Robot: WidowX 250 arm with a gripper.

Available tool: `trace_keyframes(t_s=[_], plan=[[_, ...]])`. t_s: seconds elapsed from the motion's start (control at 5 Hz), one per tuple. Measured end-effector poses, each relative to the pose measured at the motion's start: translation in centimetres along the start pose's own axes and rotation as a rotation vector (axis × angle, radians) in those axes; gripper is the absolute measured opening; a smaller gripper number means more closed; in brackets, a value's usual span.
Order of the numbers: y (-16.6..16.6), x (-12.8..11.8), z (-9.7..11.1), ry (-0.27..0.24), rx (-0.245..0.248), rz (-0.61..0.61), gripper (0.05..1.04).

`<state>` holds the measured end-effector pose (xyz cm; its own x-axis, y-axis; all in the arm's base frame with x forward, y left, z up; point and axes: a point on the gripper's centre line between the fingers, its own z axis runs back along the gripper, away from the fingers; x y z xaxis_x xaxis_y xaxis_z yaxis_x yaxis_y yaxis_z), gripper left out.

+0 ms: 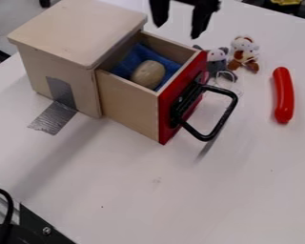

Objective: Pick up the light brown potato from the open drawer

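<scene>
Gripper (177, 30) nr tan obj. (148, 75) in drawer (131, 103), lower in view.

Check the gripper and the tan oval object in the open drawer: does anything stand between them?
The drawer's far side wall stands on the side of the tan oval object towards the gripper, so a low sideways approach would likely meet it. Nothing visible covers the object from above.

the drawer (129, 106) is built of pale wood, faced in red and fitted with a black loop handle (225, 118). it is extended from the box (76, 31), open side up. a blue cloth (139, 54) and a tan, rounded object (148, 74) are contained inside.
</scene>
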<state>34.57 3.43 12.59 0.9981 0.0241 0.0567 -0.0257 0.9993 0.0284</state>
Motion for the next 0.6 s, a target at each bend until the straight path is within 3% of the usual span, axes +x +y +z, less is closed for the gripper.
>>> trace_keyframes(t_s=[0.2,0.6], plan=[[0.7,-1.6,-1.9,0.033,0.046,-0.020,1.000],[3.0,-4.2,-5.0,0.084,0.091,-0.001,1.000]])
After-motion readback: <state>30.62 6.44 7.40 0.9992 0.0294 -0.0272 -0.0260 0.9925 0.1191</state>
